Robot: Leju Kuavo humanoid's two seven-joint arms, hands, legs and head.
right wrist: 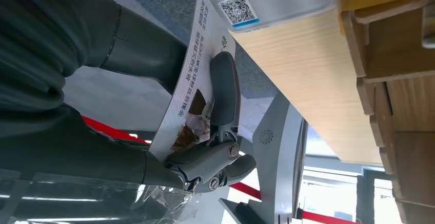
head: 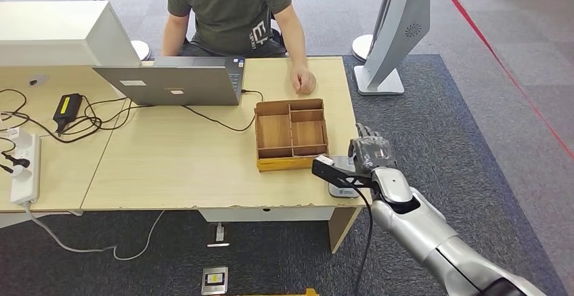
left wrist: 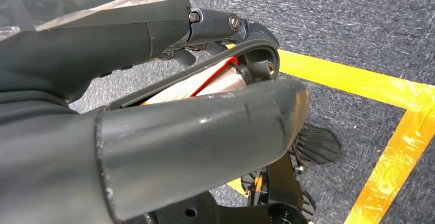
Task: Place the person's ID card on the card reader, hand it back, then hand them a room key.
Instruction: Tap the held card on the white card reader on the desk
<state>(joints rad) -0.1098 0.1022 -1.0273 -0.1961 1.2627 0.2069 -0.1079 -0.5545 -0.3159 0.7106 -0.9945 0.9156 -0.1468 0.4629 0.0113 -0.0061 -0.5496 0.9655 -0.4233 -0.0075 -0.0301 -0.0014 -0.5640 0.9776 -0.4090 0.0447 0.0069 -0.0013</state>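
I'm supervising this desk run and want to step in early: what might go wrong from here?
The right hand holds the card by a thin pinch, so it may slip. The card reader sits at the desk edge; a nudge might push it off. The wooden tray stands close beside, so fingers may bump it.

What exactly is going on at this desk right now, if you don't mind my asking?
The right robot hand holds a printed card near the table's front right corner, close to the card reader that sits beside the wooden compartment tray. A person sits at the far side behind a laptop, one hand resting on the tabletop. The card is not lying on the reader. The left robot hand hangs low over carpet marked with yellow tape.
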